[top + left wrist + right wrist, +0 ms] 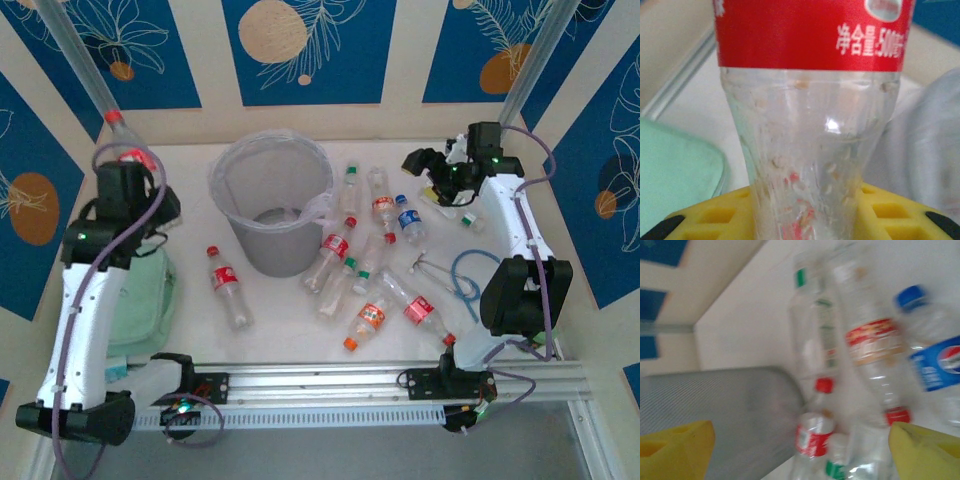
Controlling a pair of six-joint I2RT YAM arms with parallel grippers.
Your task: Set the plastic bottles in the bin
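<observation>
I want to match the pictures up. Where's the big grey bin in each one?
Top external: the bin, centre.
Left wrist: blurry grey wall at the right edge, probably it.
Right wrist: grey wall, lower left.
Shared landmark: blue-label bottle, right of the bin in top and right wrist.

**Red-labelled bottle clasped between yellow pads**

A clear plastic bottle (810, 150) is seen at very close range, its red label (810, 35) printed with white characters across the top of the frame. Below the label, the narrowing clear body is flecked with small marks. It is clasped by the left gripper (805, 222), whose yellow pads (710, 217) are set against it on both sides at the bottom edge. A pale green bag (675, 170) is seen at lower left on the white table (700, 100), with a metal rail (677, 77) running diagonally behind. The grey translucent bin (925, 150) is glimpsed, blurred, just right of the bottle.
</observation>
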